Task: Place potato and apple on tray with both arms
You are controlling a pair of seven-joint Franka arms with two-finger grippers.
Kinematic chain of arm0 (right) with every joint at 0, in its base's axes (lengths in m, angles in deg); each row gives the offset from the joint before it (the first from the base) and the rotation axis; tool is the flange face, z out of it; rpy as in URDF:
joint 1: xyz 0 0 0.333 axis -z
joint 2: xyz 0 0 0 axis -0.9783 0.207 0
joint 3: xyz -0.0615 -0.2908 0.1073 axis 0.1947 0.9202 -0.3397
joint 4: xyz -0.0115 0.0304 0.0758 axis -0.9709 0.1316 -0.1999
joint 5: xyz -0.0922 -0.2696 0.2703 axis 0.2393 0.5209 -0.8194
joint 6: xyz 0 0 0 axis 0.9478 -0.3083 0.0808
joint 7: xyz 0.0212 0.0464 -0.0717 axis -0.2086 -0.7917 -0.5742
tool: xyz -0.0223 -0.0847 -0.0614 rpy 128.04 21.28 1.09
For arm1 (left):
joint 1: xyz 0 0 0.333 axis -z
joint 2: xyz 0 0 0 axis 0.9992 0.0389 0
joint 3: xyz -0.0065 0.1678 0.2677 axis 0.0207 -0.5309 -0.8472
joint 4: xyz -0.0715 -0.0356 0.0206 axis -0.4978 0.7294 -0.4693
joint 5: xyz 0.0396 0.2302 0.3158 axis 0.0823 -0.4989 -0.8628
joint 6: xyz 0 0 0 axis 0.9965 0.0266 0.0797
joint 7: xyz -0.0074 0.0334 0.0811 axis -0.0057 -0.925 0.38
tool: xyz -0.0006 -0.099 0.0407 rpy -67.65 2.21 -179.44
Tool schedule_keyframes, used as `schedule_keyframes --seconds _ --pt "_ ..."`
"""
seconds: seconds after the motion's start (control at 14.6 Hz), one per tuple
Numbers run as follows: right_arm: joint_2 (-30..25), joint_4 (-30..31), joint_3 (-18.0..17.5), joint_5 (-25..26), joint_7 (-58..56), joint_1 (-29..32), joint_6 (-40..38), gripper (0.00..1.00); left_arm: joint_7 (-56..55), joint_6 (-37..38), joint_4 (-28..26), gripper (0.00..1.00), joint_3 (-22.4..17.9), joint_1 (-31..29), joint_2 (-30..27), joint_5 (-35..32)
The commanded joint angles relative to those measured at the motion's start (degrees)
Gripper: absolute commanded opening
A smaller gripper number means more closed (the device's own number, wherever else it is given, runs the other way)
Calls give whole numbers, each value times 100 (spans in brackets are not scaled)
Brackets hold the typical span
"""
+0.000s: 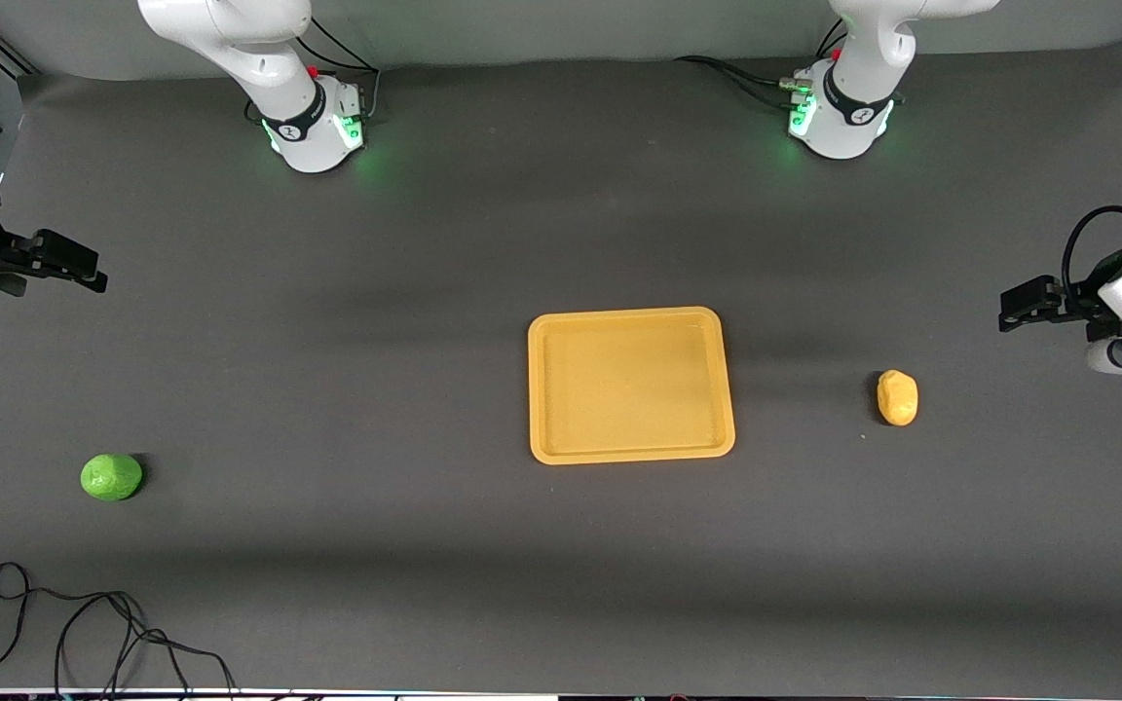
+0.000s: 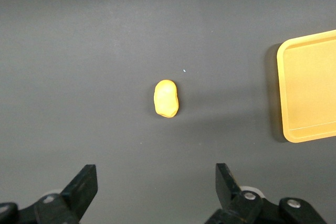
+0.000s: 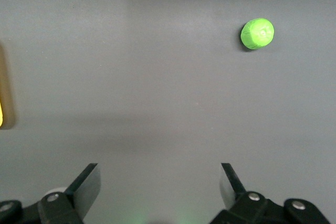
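The yellow-orange potato (image 1: 897, 397) lies on the dark table between the tray and the left arm's end, and shows in the left wrist view (image 2: 166, 98). The green apple (image 1: 112, 477) lies toward the right arm's end, also in the right wrist view (image 3: 257, 33). The yellow-orange tray (image 1: 629, 453) sits empty mid-table; its rim shows in the left wrist view (image 2: 283, 77). My left gripper (image 1: 1014, 310) (image 2: 156, 174) is open and empty, up over the table's left-arm end, apart from the potato. My right gripper (image 1: 93, 273) (image 3: 160, 171) is open and empty, up over the right-arm end, apart from the apple.
A loose black cable (image 1: 84, 623) lies near the table's front edge at the right arm's end. The two green-lit bases (image 1: 313, 131) (image 1: 839, 122) stand along the back edge.
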Motion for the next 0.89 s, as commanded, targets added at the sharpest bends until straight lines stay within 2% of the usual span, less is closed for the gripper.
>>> schedule_keyframes --seconds 0.0,0.34,0.48,0.82 --pt "-32 -90 -25 -72 60 12 -131 100 79 45 37 100 -24 38 -96 -45" --pt "3 -160 -25 -72 60 12 -123 100 18 10 11 100 -24 47 -96 -45" --pt "3 -143 -25 -72 34 12 -123 100 18 -235 -138 100 -6 56 -113 -62" --pt "-15 -99 -25 -98 25 3 -44 100 -17 -1719 -1630 99 20 91 -149 -71"
